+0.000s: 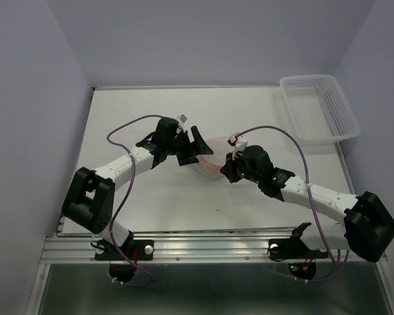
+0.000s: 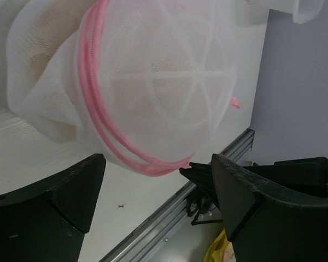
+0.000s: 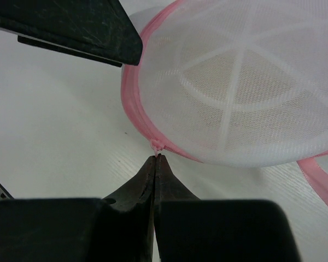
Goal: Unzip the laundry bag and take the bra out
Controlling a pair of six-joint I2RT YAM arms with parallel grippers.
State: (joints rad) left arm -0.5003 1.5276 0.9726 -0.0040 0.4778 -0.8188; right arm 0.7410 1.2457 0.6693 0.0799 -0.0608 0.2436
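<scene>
The laundry bag (image 1: 210, 159), a round white mesh pouch with pink zipper edging, lies mid-table between both grippers. It fills the left wrist view (image 2: 153, 76) and the right wrist view (image 3: 246, 82). The tan bra (image 2: 46, 33) shows through the mesh, inside the bag (image 3: 262, 82). My right gripper (image 1: 226, 168) is shut, its tips (image 3: 156, 159) pinching the small pink zipper pull (image 3: 156, 146) at the bag's near edge. My left gripper (image 1: 192, 149) is open at the bag's left side, its jaws spread wide (image 2: 158, 185) just short of the bag and empty.
A white plastic lattice basket (image 1: 318, 108) stands at the table's back right corner. The aluminium rail (image 1: 203, 248) runs along the table's near edge and also shows in the left wrist view (image 2: 169, 218). Purple cables loop over both arms.
</scene>
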